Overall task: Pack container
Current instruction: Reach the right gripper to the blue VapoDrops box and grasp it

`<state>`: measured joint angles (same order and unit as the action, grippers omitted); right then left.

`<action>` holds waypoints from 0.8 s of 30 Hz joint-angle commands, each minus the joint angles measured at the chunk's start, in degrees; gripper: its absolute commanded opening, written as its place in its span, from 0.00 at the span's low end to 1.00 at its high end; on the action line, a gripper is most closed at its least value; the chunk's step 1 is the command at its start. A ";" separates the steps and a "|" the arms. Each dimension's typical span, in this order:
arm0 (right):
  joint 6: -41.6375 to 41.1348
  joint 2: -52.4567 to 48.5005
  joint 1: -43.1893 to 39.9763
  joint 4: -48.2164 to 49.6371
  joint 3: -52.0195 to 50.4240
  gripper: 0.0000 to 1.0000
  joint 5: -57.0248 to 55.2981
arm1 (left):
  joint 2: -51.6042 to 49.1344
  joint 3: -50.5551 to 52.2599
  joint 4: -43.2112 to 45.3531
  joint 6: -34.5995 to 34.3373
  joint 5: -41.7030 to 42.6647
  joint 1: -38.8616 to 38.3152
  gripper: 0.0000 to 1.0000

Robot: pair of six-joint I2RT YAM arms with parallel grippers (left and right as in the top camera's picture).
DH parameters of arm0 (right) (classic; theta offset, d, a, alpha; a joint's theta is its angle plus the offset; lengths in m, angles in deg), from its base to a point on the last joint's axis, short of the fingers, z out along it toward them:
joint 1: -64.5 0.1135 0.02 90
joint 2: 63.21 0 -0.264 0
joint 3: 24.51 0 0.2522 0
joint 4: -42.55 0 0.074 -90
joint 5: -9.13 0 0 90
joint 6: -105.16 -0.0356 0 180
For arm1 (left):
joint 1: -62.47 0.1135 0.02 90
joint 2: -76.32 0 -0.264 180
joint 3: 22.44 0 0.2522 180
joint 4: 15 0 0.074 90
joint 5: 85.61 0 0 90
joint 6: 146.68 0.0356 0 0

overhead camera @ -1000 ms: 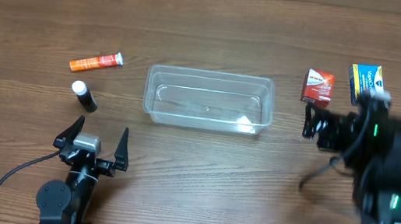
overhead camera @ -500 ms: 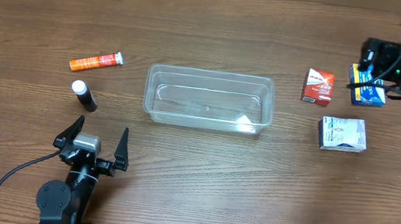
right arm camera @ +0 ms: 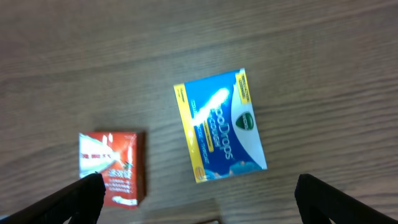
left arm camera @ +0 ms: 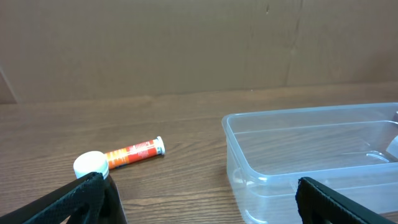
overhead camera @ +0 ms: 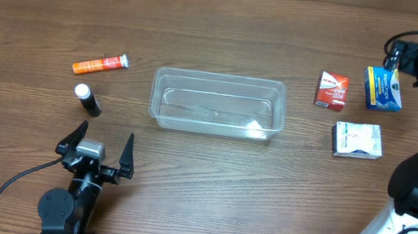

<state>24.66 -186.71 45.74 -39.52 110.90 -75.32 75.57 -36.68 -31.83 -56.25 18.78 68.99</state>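
Note:
The clear plastic container (overhead camera: 217, 103) stands empty at the table's middle; it also shows in the left wrist view (left arm camera: 311, 149). My left gripper (overhead camera: 104, 137) is open and empty at the front left, pointing towards the container's left end (left arm camera: 200, 190). A black bottle with a white cap (overhead camera: 88, 99) stands just ahead of its left finger (left arm camera: 91, 167). An orange tube (overhead camera: 101, 63) lies beyond it (left arm camera: 134, 152). My right gripper (overhead camera: 411, 57) hovers open and empty high above a blue box (right arm camera: 219, 126) and a red box (right arm camera: 111, 168), with its jaws spread wide (right arm camera: 199, 190).
The red box (overhead camera: 331, 91) and the blue box (overhead camera: 383, 87) lie right of the container. A white box (overhead camera: 358, 140) lies in front of them. The right arm arches along the table's right edge. A cardboard wall stands behind the table (left arm camera: 186, 50).
My right arm has swung from over the white box up to the far right corner by the blue box, uncovering the white box. The left arm has not moved.

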 commanded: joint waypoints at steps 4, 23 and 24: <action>-3.96 -7.63 -0.50 -2.10 2.25 1.00 3.06 | 0.48 0.20 0.07 0.46 0.24 0.35 1.00; 6.88 -17.03 -0.33 4.57 2.19 1.00 -1.73 | 0.48 0.20 0.07 0.46 0.24 0.35 1.00; 6.88 -17.49 -0.33 4.59 2.19 1.00 -1.16 | 0.48 0.20 0.07 0.46 0.24 0.35 1.00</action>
<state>31.04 -202.17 45.63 -35.22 112.26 -78.28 75.57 -36.68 -31.83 -56.25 18.76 68.99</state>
